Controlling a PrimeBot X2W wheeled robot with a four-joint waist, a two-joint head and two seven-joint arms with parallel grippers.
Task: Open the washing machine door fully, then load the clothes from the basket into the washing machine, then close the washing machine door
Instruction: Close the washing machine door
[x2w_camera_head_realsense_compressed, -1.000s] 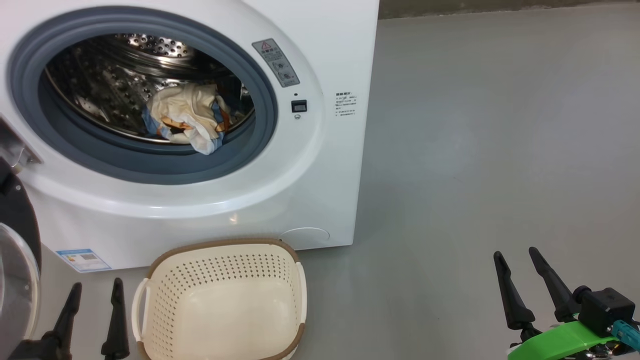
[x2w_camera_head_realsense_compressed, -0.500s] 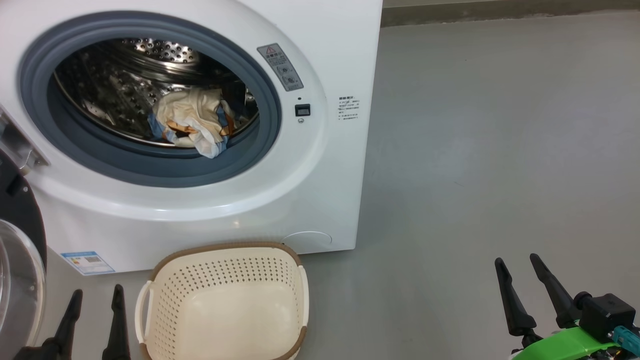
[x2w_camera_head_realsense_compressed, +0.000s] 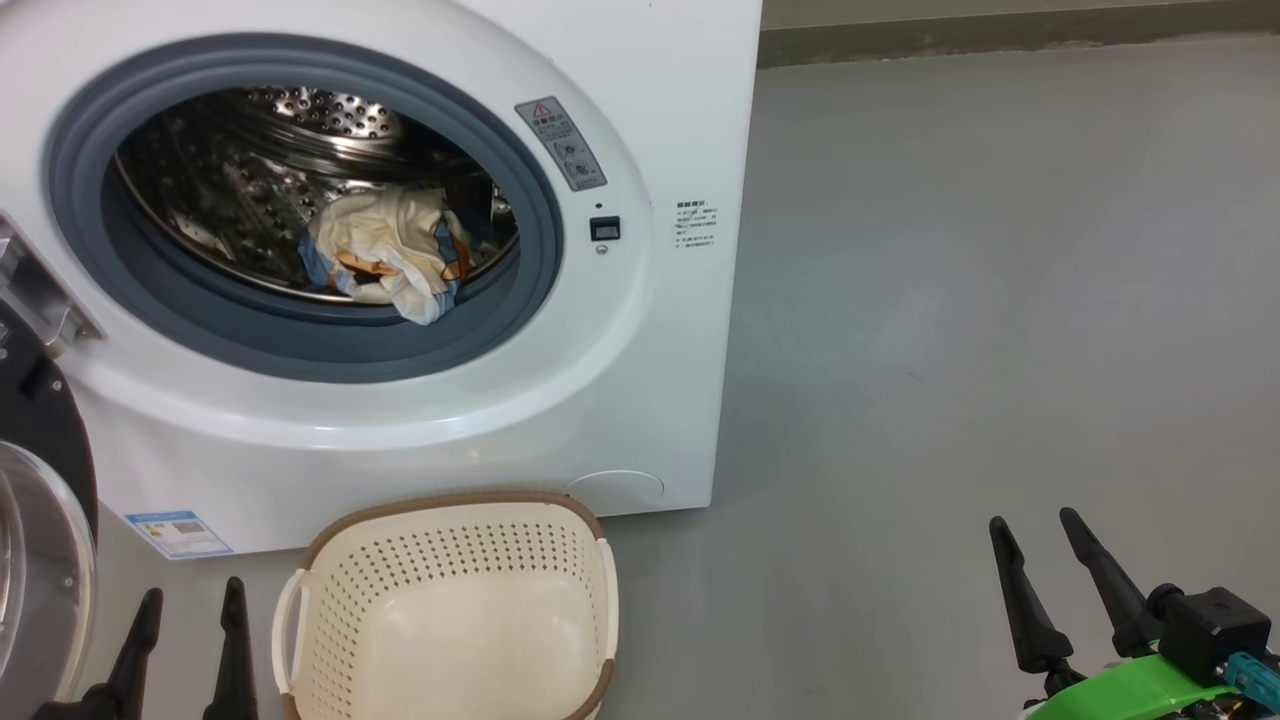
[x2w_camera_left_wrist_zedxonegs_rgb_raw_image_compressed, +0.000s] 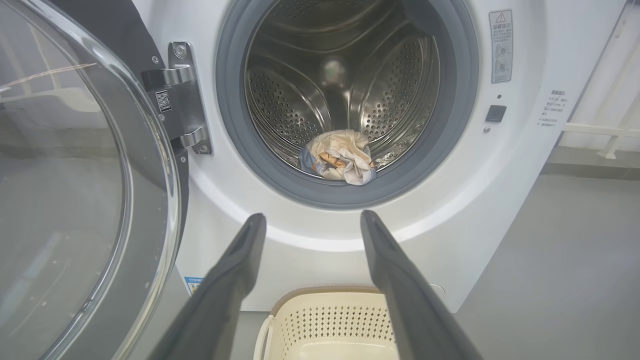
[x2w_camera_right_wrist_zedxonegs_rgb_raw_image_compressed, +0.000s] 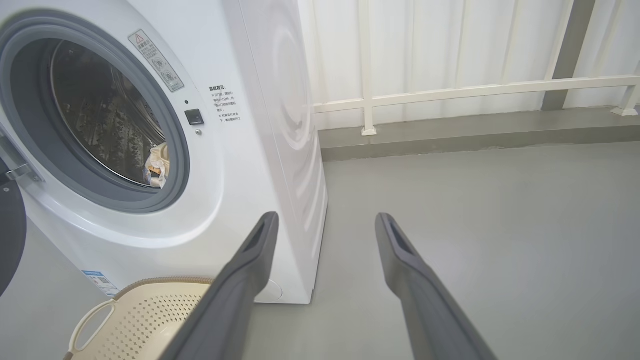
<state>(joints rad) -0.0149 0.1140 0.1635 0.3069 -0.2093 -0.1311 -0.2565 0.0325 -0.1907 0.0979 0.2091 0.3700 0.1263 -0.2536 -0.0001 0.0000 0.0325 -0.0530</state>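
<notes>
— What can be read on the washing machine (x2w_camera_head_realsense_compressed: 650, 100)?
— Nothing. The grey warning sticker (x2w_camera_head_realsense_compressed: 560, 143) with a red triangle right of its opening, the small print (x2w_camera_head_realsense_compressed: 696, 225) beyond that and the blue label (x2w_camera_head_realsense_compressed: 178, 533) low on its front are all too fine to read.
— And the rest?
— The door (x2w_camera_left_wrist_zedxonegs_rgb_raw_image_compressed: 75, 200) stands open at its left, cut off by the frame. The basket (x2w_camera_head_realsense_compressed: 450, 505) sits in front of it, handles sideways, near edge cropped. The clothes (x2w_camera_head_realsense_compressed: 385, 255) lie bunched in its drum (x2w_camera_head_realsense_compressed: 250, 170). The left pincer (x2w_camera_head_realsense_compressed: 193, 590) and right pincer (x2w_camera_head_realsense_compressed: 1032, 520) hover in front of it, both spread apart, gripping nothing.

Smooth grey floor (x2w_camera_head_realsense_compressed: 980, 300), raised grey kerb (x2w_camera_right_wrist_zedxonegs_rgb_raw_image_compressed: 450, 135) at its edge, white railing (x2w_camera_right_wrist_zedxonegs_rgb_raw_image_compressed: 475, 91), pale ribbed wall (x2w_camera_right_wrist_zedxonegs_rgb_raw_image_compressed: 440, 40) behind
</notes>
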